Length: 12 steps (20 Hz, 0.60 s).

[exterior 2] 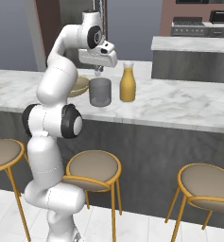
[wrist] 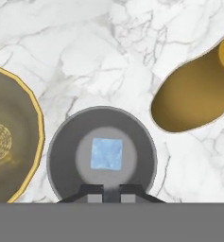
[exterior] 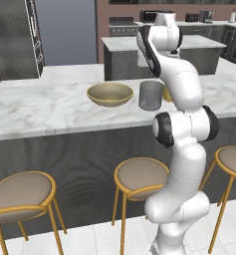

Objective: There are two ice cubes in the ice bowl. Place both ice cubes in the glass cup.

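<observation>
- With the hand hung over the cup (wrist: pixel 101 158), one cube (wrist: pixel 107 153) sits flat at the cup's bottom, centred, seen straight down in the hand view.
- Fingers (wrist: pixel 110 193): tips close together, narrow gap, nothing visible between them. Reads as empty, nearly closed; can't tell more from this angle.
- Bowl (exterior: pixel 110 94) stands just left of the cup on the marble surface (exterior: pixel 35 107), rims near but apart. Its visible part in the hand view shows only the embossed centre, no cube; the rest is cut off by the frame.
- Second cube: can't locate it. Either under or behind the first, or in the unseen part of the bowl. My guess: one placed, one to go.
- Carafe (exterior 2: pixel 127 84) with orange liquid stands just right of the cup; from above it lies to the far right.
- Right base view puts the gripper (exterior 2: pixel 99 71) just above the cup rim, clear of it.
- Doing the step well:
  - Lift straight up first, so the tips don't catch the rim or tip the cup.
  - Travel left only, away from the carafe.
  - Get the whole bowl in view before descending and confirm the cube's spot.
  - Open wide before going down; the cube is small and likely slippery, so centre on it and square up to its faces.
  - Bowl is shallow and curved, so a nudged cube will slide.
</observation>
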{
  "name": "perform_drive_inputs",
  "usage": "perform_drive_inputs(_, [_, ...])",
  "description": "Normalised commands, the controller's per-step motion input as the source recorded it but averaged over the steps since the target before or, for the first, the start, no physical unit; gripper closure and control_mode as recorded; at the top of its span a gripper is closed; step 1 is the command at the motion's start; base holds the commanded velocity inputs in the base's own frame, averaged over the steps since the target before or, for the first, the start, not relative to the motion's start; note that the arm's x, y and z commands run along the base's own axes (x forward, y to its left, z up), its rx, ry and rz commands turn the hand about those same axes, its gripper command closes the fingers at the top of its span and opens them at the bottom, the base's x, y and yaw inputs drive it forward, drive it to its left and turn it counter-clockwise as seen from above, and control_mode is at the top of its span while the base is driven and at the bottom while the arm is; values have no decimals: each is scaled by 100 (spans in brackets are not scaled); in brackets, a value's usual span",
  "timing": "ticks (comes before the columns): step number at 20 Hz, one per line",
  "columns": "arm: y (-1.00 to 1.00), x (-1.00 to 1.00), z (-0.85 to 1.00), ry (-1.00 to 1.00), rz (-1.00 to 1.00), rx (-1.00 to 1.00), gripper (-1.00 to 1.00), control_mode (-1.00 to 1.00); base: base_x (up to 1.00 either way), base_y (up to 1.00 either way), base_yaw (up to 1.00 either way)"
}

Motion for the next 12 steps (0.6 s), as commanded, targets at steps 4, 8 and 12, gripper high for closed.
perform_drive_inputs(4, [0,0,0,3,-5,0,100,-100,0,0,0])
perform_drive_inputs(8, [0,0,-14,3,-4,0,100,-100,0,0,0])
perform_drive_inputs(12, [0,0,-19,0,-3,0,100,-100,0,0,0])
